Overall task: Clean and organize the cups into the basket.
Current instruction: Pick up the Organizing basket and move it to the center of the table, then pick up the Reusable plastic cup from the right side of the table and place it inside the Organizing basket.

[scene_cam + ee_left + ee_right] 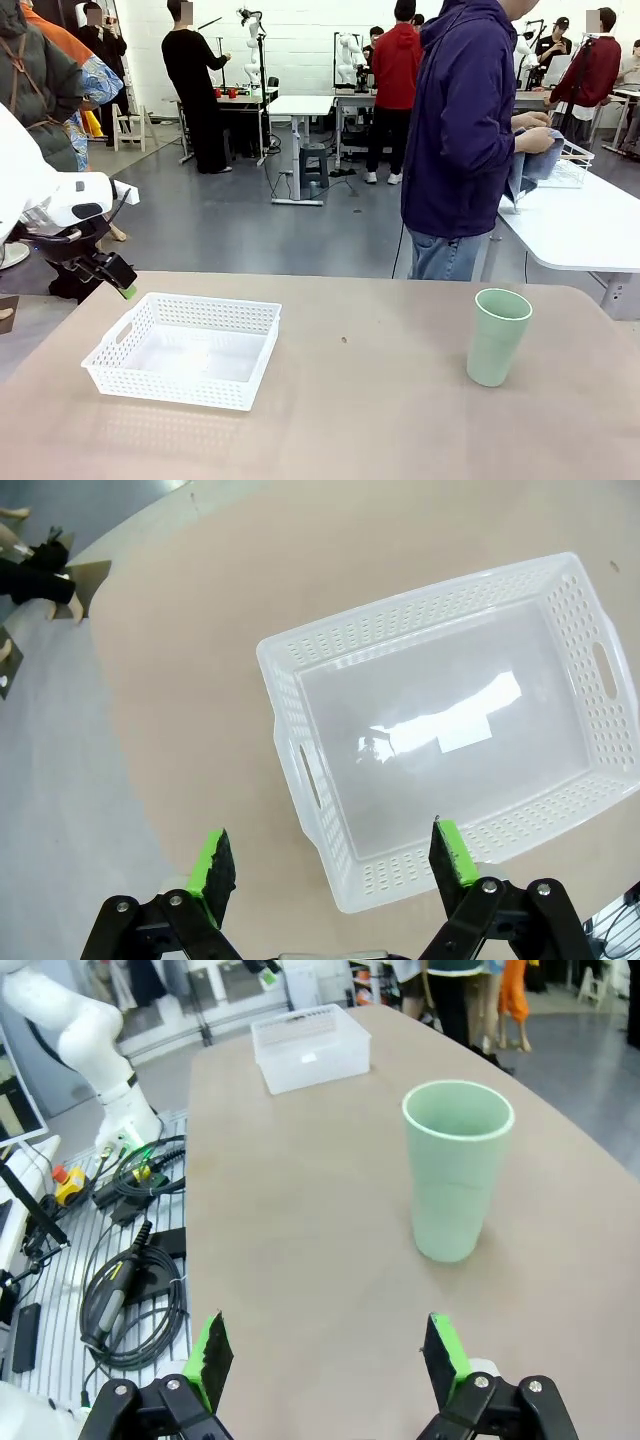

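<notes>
A pale mint green cup (497, 336) stands upright and empty on the right of the tan table; the right wrist view shows the cup (456, 1168) just ahead of my open right gripper (328, 1352), a little to its right. The white lattice basket (186, 349) rests empty on the table's left. My left gripper (118, 277) hovers above the table's far left edge, beyond the basket's corner. Seen from the left wrist, the left gripper (335, 863) is open over the rim of the basket (300, 770), holding nothing. The two tan-brown cups are out of view.
A person in a dark blue jacket (460, 120) stands past the far edge, wiping something with a cloth at a white side table (580, 225) where a white wire basket (565, 165) sits. Cables (130, 1280) lie on the slatted metal bench beside the table.
</notes>
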Controlling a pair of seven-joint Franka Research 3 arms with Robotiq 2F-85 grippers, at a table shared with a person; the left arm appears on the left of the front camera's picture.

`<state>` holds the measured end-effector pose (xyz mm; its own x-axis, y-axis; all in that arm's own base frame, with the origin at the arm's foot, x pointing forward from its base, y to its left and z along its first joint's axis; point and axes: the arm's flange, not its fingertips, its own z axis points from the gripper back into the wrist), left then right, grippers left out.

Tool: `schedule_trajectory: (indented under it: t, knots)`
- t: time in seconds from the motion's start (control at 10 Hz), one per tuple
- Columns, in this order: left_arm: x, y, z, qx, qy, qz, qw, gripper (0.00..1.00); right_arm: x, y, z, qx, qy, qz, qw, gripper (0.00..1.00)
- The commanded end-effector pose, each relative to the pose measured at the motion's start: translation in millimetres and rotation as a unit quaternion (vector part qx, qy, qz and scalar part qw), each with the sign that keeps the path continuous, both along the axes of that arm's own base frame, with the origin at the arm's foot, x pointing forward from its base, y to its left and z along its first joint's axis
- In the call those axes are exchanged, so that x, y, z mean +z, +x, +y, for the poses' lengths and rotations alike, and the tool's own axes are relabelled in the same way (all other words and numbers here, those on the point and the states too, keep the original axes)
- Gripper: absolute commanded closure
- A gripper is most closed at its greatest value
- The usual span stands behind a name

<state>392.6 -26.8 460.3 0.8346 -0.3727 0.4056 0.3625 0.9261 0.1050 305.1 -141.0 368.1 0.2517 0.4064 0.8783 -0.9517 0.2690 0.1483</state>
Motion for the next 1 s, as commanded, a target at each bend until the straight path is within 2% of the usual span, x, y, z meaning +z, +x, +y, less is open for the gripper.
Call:
schedule_trajectory:
  t: [0.0,0.2,0.3,0.4,0.6,0.7,0.9]
  knots:
    - [-10.2,-0.6,-13.2,0.006,0.017,-0.008,1.000,0.00,-28.2,24.4,23.5,0.040,-0.002,-0.027,0.999,0.00]
    - [-15.6,-8.1,-14.3,0.018,0.016,-0.009,1.000,0.00,-49.9,31.5,36.5,0.067,-0.007,-0.022,0.997,0.00]
    - [-10.0,3.1,-13.3,0.014,0.020,-0.003,1.000,0.00,-56.3,42.3,50.3,0.090,-0.001,-0.028,0.996,0.00]
    - [-14.2,-5.7,-15.0,0.020,0.019,-0.006,1.000,0.00,-65.7,41.2,54.8,0.107,-0.007,-0.024,0.994,0.00]
    - [-5.8,2.6,-11.7,0.000,0.007,0.001,1.000,0.00,-74.0,50.7,71.1,0.119,-0.004,-0.031,0.992,0.00]
    - [-5.8,2.6,-11.7,0.000,0.007,0.001,1.000,0.00,-77.9,50.6,72.4,0.114,-0.002,-0.036,0.993,0.00]
    - [-5.8,2.6,-11.7,0.000,0.007,0.001,1.000,0.00,-79.9,69.7,79.7,0.039,-0.003,-0.054,0.998,0.00]
